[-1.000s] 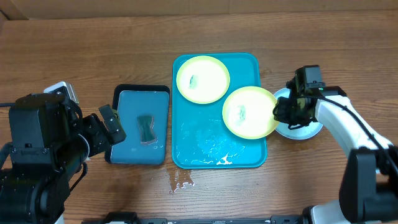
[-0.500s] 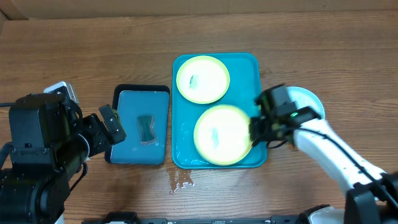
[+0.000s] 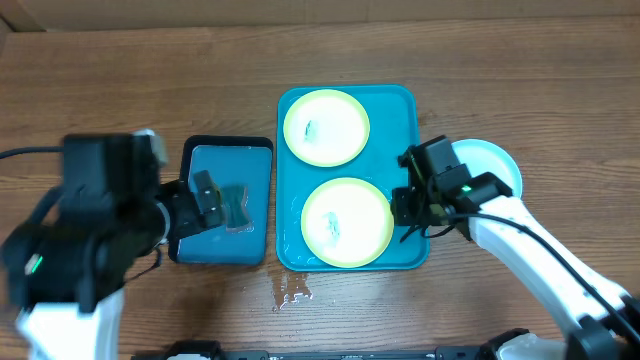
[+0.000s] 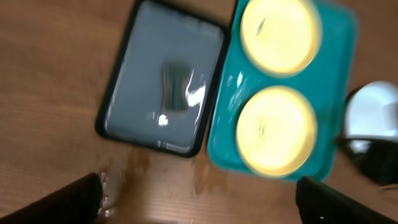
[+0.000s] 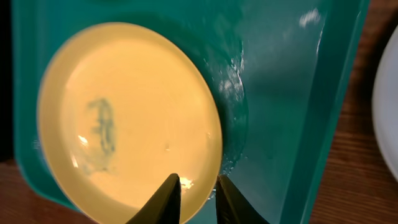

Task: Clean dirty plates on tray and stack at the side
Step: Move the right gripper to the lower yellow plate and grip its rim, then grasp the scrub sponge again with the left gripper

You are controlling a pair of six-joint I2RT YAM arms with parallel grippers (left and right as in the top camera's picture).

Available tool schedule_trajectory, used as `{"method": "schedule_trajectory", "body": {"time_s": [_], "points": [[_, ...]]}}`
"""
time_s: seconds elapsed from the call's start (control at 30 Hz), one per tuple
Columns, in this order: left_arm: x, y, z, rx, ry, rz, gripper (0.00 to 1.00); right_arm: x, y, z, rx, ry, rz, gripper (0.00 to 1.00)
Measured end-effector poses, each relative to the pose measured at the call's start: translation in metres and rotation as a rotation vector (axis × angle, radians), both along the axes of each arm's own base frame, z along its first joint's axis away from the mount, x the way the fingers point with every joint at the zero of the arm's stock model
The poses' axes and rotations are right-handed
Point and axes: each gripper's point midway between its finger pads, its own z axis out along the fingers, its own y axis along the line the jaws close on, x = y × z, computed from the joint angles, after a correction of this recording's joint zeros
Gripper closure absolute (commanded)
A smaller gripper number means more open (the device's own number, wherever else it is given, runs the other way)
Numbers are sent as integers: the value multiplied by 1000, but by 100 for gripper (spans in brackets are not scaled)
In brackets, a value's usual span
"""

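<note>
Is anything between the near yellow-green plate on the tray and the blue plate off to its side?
Only the raised right rim of the tray and the right gripper itself, its fingers astride the edge of the near plate. Nothing else shows between there and the blue plate.

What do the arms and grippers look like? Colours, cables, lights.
Left arm: bulky black housing, white lower link, green light, thin black cable. Right arm: white links, black wrist block with a green light, black cable alongside. Left gripper: black fingers. Right gripper: black fingers.
</note>
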Motion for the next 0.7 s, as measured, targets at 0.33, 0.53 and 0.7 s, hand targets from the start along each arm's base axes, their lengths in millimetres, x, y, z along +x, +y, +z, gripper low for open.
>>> {"method": "schedule_trajectory", "body": {"time_s": [0.33, 0.53, 0.7], "points": [[32, 2, -148, 34, 316, -11, 32, -6, -3, 61, 60, -138, -1, 73], [77, 4, -215, 43, 336, 26, 47, -12, -6, 57, 45, -105, -1, 79], [92, 1, -252, 46, 377, 19, 64, -13, -6, 56, 43, -102, -1, 89]]}}
